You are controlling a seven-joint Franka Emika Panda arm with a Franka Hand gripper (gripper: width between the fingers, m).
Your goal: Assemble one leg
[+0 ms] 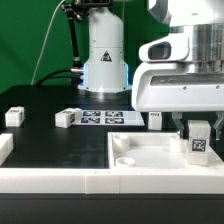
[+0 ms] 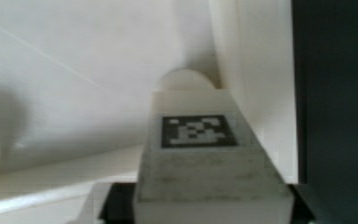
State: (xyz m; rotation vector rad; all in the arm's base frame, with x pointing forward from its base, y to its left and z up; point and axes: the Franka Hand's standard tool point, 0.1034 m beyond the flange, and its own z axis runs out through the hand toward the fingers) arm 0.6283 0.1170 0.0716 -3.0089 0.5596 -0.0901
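End effector [image 1: 200,128] clamped on small white plastic tagged leg [image 1: 199,141], which I'm holding upright over the large flat white panel's [image 1: 150,157] right corner for seating.

The leg [image 1: 199,139] in my gripper [image 1: 198,128] is white, with a black-and-white checkered tag on its face; the wrist view shows that tag [image 2: 195,131] as black squares on white, and the leg [image 2: 197,140] there looks greyish-white. The panel [image 1: 160,158] under it is plain white. Off at nine o'clock on the black table [image 1: 60,145] sit two more white blocks [image 1: 14,116] [image 1: 66,118], each dark-tagged. The marker board [image 1: 112,118] is white with black tags. My casing is white, with a silver metal section. The backdrop [image 1: 25,40] is green.
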